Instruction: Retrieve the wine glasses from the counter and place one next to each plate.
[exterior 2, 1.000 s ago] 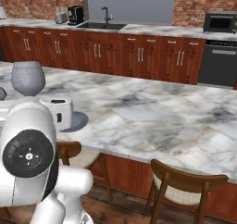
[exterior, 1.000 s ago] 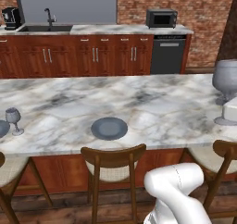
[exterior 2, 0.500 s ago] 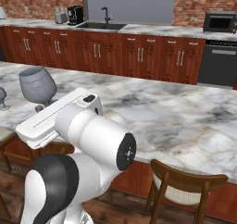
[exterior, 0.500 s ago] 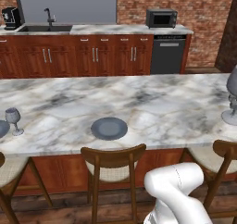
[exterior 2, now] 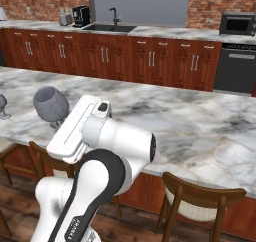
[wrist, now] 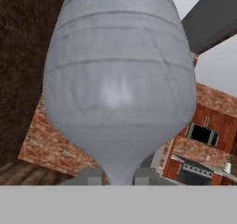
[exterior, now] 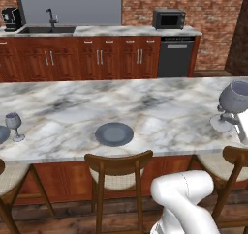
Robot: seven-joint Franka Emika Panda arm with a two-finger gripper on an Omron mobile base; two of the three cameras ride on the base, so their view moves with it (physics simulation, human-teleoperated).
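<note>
My gripper (wrist: pixel 119 177) is shut on the stem of a clear greyish wine glass (exterior: pixel 233 100), held well above the right end of the marble island (exterior: pixel 160 107). Its foot is well above the top. In the right base view the same wine glass (exterior 2: pixel 50 105) shows just left of my white arm (exterior 2: pixel 107 136). The bowl (wrist: pixel 120 93) looms large in the hand view. One blue-grey plate (exterior: pixel 114 134) lies near the island's front middle. A second wine glass (exterior: pixel 13 125) stands upright at the far left beside another plate (exterior: pixel 2 134).
Wooden chairs (exterior: pixel 118 172) line the island's near side. The back counter (exterior: pixel 97 31) carries a sink (exterior: pixel 46 29), a coffee machine (exterior: pixel 10 19) and a microwave (exterior: pixel 168 19). A dark dishwasher (exterior: pixel 177 59) sits under it.
The arm has swung and brought the held wine glass lower, toward the island top. The plates and the other glass have stayed put, and the base has not moved.
</note>
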